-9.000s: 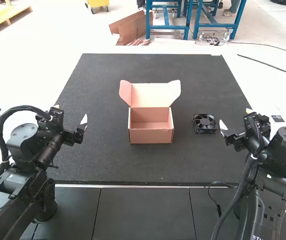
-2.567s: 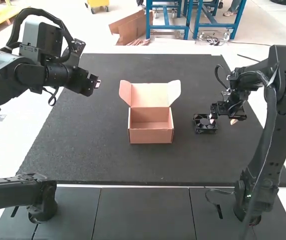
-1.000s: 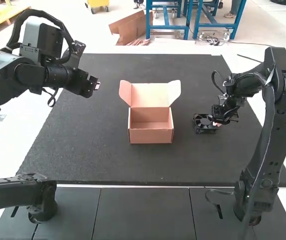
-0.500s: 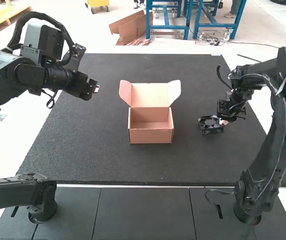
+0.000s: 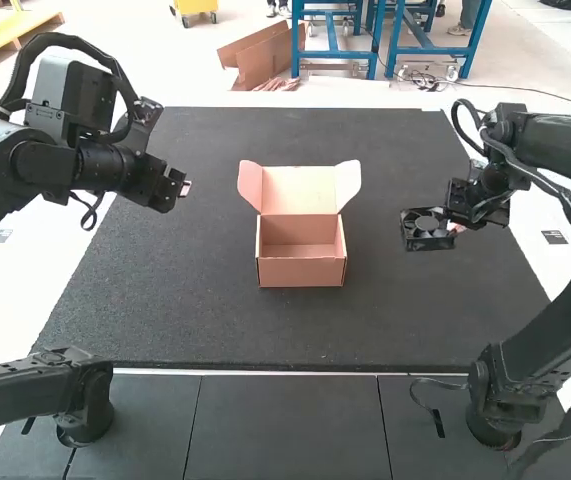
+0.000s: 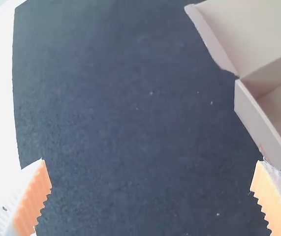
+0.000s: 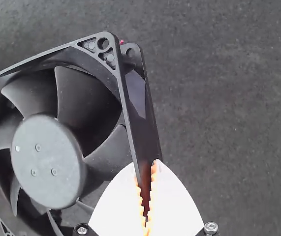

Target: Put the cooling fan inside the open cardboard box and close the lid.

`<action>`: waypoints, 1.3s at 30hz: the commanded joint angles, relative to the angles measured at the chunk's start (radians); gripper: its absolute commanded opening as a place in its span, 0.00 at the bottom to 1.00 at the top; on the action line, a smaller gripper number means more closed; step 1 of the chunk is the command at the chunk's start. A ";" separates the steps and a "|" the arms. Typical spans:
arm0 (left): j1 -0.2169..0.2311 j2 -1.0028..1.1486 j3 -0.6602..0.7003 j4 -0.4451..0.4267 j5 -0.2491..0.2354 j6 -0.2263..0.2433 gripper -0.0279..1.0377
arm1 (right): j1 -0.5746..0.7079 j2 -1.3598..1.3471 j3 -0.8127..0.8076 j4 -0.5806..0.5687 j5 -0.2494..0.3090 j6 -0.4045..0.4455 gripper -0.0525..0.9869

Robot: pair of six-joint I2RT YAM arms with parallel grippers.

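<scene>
"Where's the box?"

"Nearest us, in the middle of the black mat [image 5: 165,300]. The cardboard box [image 5: 301,262] sits open with its mouth upward."

"And the fan?"

"Off the box's right wall, not touching it. The right gripper [image 5: 451,228] has its jaws pinching one side bar of the fan [image 5: 425,227] frame. The right wrist view looks at the blades face-on, so I'd say the fan hangs roughly flat, seemingly clear of the mat."

"Which way to go, then?"

"From the jaws the box lies toward the left arm's side. I'd judge a sideways carry over that right wall, then down."

"The lid?"

"The lid [image 5: 300,187] stands up on the far edge with its flaps out. The left gripper [image 5: 178,186], jaws spread wide, hangs farther back off the box's left and is the nearer one to the lid."
</scene>
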 commanded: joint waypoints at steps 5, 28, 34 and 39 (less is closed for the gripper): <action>-0.007 -0.034 -0.019 -0.002 0.005 0.004 0.93 | 0.031 -0.137 -0.012 -0.008 -0.053 0.072 0.04; -0.009 -0.042 -0.059 0.042 0.005 0.004 0.93 | 0.532 -0.215 0.091 0.054 0.079 0.357 0.03; -0.006 -0.042 -0.082 0.056 0.005 0.004 0.93 | 0.614 -0.143 0.098 0.117 0.072 0.454 0.03; -0.009 -0.042 -0.097 0.067 0.005 0.004 0.93 | 0.653 -0.066 0.121 0.154 0.071 0.507 0.03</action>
